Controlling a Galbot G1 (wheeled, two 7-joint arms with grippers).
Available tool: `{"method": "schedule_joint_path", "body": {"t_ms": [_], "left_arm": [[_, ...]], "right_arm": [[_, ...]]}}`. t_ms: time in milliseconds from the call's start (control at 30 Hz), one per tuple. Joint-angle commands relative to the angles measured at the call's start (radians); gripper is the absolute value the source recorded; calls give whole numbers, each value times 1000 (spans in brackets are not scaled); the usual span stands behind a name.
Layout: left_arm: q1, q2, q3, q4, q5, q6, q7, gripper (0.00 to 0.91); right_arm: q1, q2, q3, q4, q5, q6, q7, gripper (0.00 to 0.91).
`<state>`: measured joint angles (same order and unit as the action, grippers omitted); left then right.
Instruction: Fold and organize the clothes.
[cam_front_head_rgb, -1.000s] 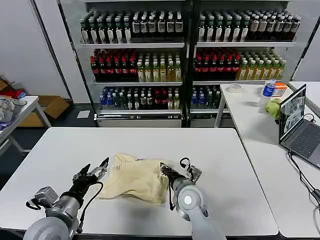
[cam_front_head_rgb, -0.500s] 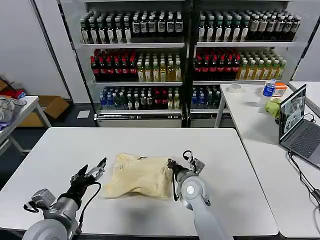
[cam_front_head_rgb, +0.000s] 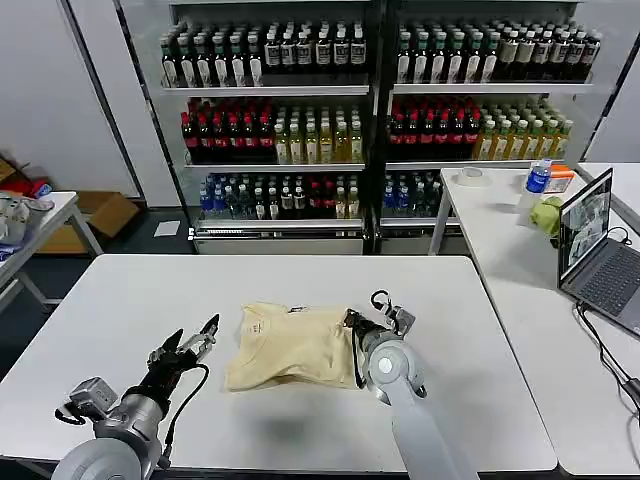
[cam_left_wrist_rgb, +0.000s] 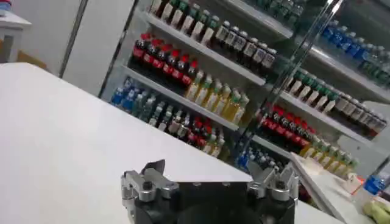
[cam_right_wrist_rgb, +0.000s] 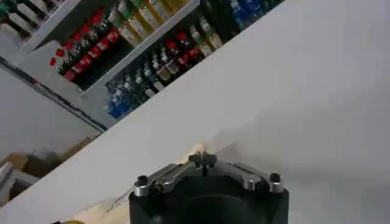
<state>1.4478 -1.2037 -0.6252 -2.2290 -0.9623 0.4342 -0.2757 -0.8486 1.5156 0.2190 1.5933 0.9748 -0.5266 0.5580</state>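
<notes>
Two claws: only the right one is low over the white table (cam_front_head_rgb: 110, 300), so here's the rundown.
Right gripper (cam_front_head_rgb: 352, 322): clenched on the right edge of the T-shirt (cam_front_head_rgb: 290, 345); in the right wrist view its fingertips (cam_right_wrist_rgb: 203, 159) meet on a bit of cream fabric.
Left gripper (cam_front_head_rgb: 197, 340): released, jaws spread, sitting just left of the shirt and not touching it.
Shirt spot: middle of the table, a bit toward the near edge, lying as a rumpled, partly folded rectangle with the neck label at the left side.
How it'll handle: thin, soft and light I reckon, so it'll sag and bunch rather than hold shape.
Where to grab: edges or corners, pinch through both layers, keep it taut-ish.
</notes>
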Motion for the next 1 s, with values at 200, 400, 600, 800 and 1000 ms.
{"method": "schedule_joint_path", "body": {"t_ms": [200, 400, 600, 800, 1000], "left_arm": [[-14, 66, 41, 33, 214, -40, 52, 907], [3, 93, 100, 69, 391, -131, 65, 907], [12, 128, 121, 55, 459, -178, 73, 907], [20, 144, 112, 48, 468, -177, 76, 907], [12, 141, 101, 70, 465, -170, 79, 907]], "right_arm": [[-224, -176, -10, 216, -655, 177, -293, 907], [-455, -231, 67, 390, -838, 296, -384, 907], [-707, -225, 221, 557, -968, 369, -452, 907], [-841, -212, 333, 639, -981, 400, -501, 907], [-919, -201, 375, 673, -986, 416, -511, 907]]}}
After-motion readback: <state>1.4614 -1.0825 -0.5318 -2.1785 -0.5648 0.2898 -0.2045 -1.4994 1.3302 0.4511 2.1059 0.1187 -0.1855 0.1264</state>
